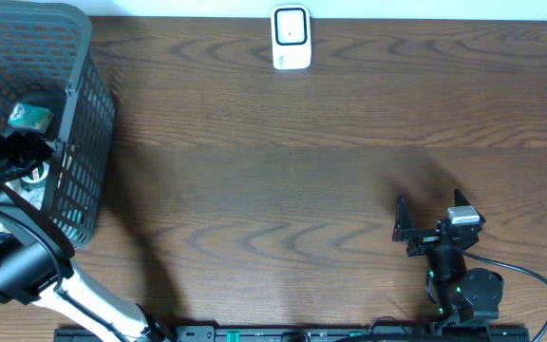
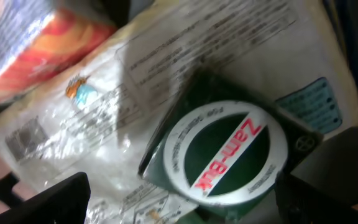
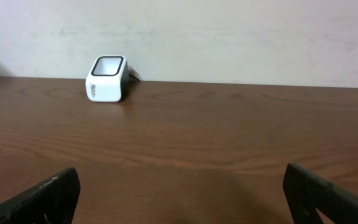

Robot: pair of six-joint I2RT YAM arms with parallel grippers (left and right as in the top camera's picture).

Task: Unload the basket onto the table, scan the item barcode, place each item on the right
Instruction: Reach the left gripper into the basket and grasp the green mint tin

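Directly below my left claw (image 2: 185,200), a dark green square tin with a white-ringed round lid lettered Zam-Buk in red (image 2: 225,155) is lying face up. I am spreading the left fingers (image 2: 48,202) wide, and they are showing as dark shapes at 7 and 5 o'clock of the wrist view. The tin is sitting between them, ungripped. It is resting on a clear plastic packet with fine black print (image 2: 98,106), which is extending toward 10 o'clock. A blurred orange-red package (image 2: 36,43) is lying at 10 o'clock, overlapping that packet.

Overhead, all of this is sitting inside a black mesh basket (image 1: 84,104) at the 10 o'clock corner of the brown wooden table (image 1: 283,171), and my left arm is reaching into it.

My right claw (image 1: 429,201) is hovering at 5 o'clock of the table, fingers fully spread and carrying nothing. It is facing a small white barcode scanner with a pale, dark-rimmed window (image 3: 107,79), which is standing upright at the 12 o'clock edge, well apart from both claws.
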